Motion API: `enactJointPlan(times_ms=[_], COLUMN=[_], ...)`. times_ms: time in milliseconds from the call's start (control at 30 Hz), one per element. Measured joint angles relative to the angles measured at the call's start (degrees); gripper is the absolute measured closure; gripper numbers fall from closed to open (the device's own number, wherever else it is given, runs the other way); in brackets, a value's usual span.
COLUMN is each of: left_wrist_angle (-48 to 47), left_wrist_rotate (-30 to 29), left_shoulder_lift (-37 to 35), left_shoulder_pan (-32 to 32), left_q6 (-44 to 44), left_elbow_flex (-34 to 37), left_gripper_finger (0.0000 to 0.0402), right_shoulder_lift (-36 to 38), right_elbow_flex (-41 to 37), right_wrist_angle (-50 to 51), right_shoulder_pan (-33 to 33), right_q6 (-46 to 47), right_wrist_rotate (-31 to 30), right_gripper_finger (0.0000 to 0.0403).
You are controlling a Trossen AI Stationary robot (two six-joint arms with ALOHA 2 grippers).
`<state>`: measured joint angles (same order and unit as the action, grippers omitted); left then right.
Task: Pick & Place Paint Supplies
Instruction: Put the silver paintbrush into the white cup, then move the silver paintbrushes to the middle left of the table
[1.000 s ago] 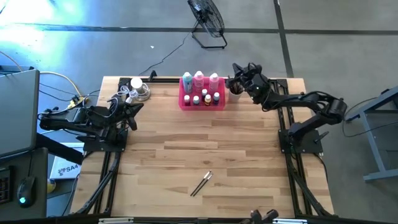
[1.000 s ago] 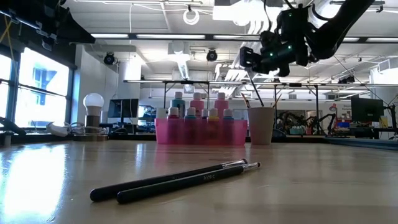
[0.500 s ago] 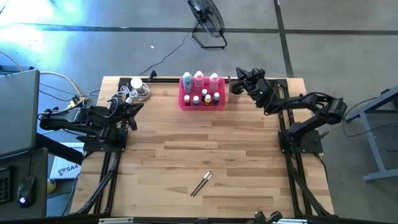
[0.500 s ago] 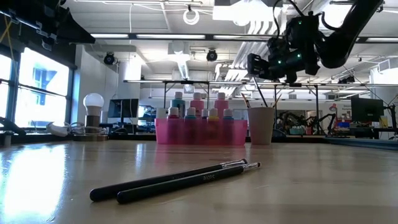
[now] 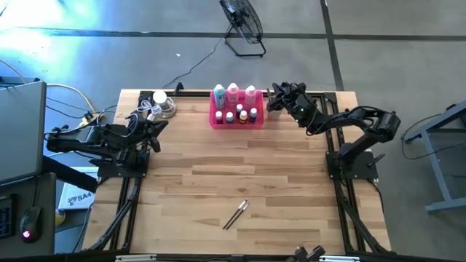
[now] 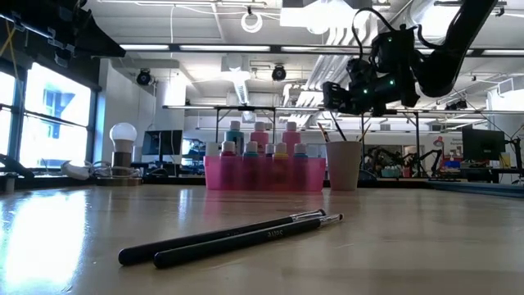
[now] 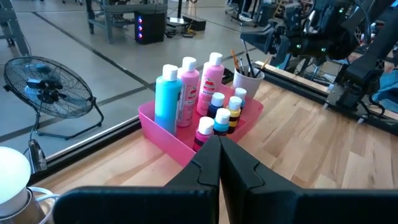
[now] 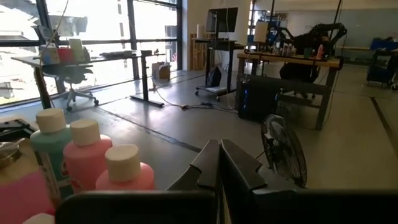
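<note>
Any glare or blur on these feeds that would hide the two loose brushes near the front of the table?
High view: strong glare on the floor at upper left, none on the brushes. Low view: the brushes are sharp, the near tabletop shiny and soft. Wrist views do not show them.

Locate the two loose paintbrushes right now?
In the high view the two paintbrushes lie side by side on the bare table, near its front edge around the middle, well clear of the pink tray at the back.
</note>
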<state>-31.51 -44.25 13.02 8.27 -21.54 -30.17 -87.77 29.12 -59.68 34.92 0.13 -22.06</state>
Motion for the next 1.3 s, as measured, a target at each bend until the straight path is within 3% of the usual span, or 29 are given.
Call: enactJointPlan(times_ms=[333, 633, 767, 1100, 1300], left_wrist_angle=[-0.17, -0.42, -0.39, 0.07, 0.07], left_wrist_rotate=[0.02, 0.02, 0.11, 0.24, -0.14], left_shoulder_lift=[-0.02, -0.02, -0.02, -0.02, -0.04], left_shoulder_pan=[0.0, 0.0, 0.0, 0.0, 0.0], left_q6=[0.08, 0.24, 0.24, 0.24, 0.24], left_elbow_flex=[0.0, 0.0, 0.0, 0.0, 0.0], left_gripper_finger=[0.0402, 0.0402, 0.0402, 0.0402, 0.0402], right_shoulder_lift=[0.07, 0.49, 3.45, 16.05, 19.7], right_elbow_flex=[0.04, 0.04, 0.04, 0.04, 0.04], right_wrist_angle=[-2.53, -1.9, -7.64, -12.11, -12.05], right_shoulder_pan=[0.0, -0.06, -1.09, -6.46, -8.96], right_q6=[-5.78, -5.99, -6.39, -6.43, -1.65], right_wrist_rotate=[3.32, 3.39, 2.02, 2.35, 7.53], right_gripper_finger=[0.0393, 0.0303, 0.0278, 0.0281, 0.028])
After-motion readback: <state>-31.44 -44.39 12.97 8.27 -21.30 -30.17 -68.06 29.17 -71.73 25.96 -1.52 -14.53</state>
